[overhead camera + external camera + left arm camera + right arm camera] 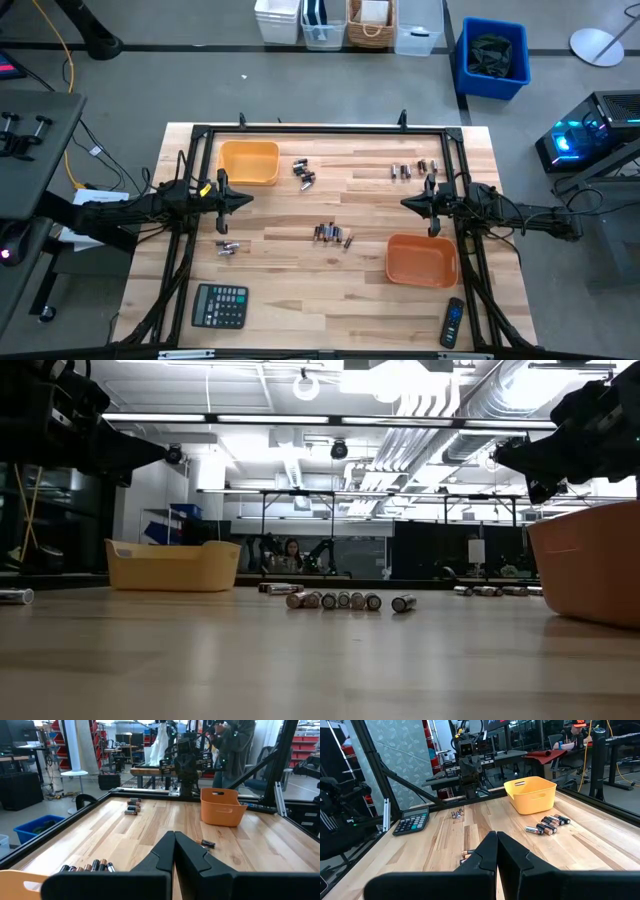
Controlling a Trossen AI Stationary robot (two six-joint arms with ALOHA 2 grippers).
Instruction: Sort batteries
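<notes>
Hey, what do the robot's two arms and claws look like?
Both arms are dark, nearly black, with jointed segments and black cables running along them. The left claw and right claw each end in two smooth, matte black, wedge-shaped fingers tapering to a point. A small yellow marking is visible on the left arm, just behind the claw.

Pale striped wood table (pixel 300 300) framed in black; a yellow bin (pixel 249 162) and an orange bin (pixel 421 259); the batteries (pixel 331 234) dark and silvery, some banded copper; a black calculator (pixel 220 305) with pale keys; a black remote (pixel 453 323) with a blue spot; dark arms; a blue crate (pixel 492 58) on grey floor
</notes>
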